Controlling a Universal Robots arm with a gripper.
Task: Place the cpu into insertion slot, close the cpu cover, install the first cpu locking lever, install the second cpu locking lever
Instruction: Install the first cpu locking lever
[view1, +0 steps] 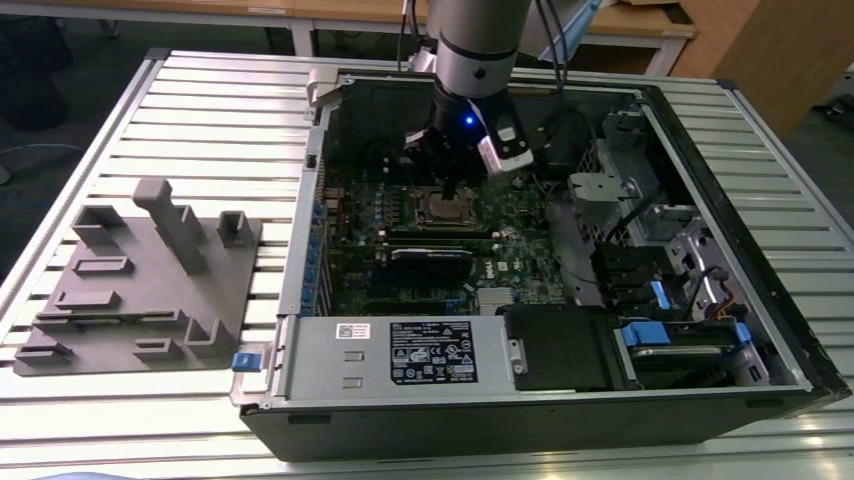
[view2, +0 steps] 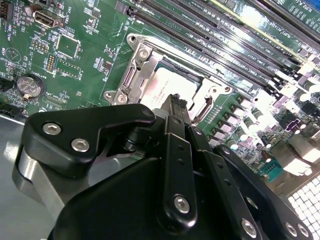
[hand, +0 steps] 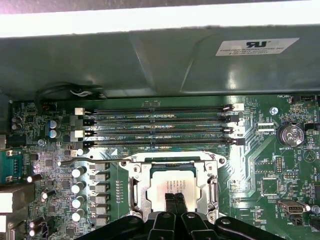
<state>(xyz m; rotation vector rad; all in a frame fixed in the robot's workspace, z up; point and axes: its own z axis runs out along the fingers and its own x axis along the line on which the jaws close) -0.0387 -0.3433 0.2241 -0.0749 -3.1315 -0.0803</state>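
Observation:
The cpu (hand: 172, 186) lies flat in the insertion slot (view1: 445, 210) of the green motherboard (view1: 400, 245), its pale metal top showing through the window of the cpu cover (hand: 137, 187). The silvery cover lies down over the socket in both wrist views, cover (view2: 142, 62) around cpu (view2: 167, 87). My gripper (hand: 175, 201) hangs directly over the chip with its two black fingers pressed together and nothing between them; I cannot tell if the tips touch the chip. A thin wire lever (hand: 90, 160) sticks out sideways from the socket's corner. The gripper (view1: 447, 185) sits just above the socket.
The motherboard sits deep inside an open computer case (view1: 747, 250) with tall walls. Long memory slots (hand: 160, 125) run beside the socket, and capacitors (hand: 77, 187) stand at its side. A grey fixture plate (view1: 134, 280) lies on the slatted table at the exterior view's left.

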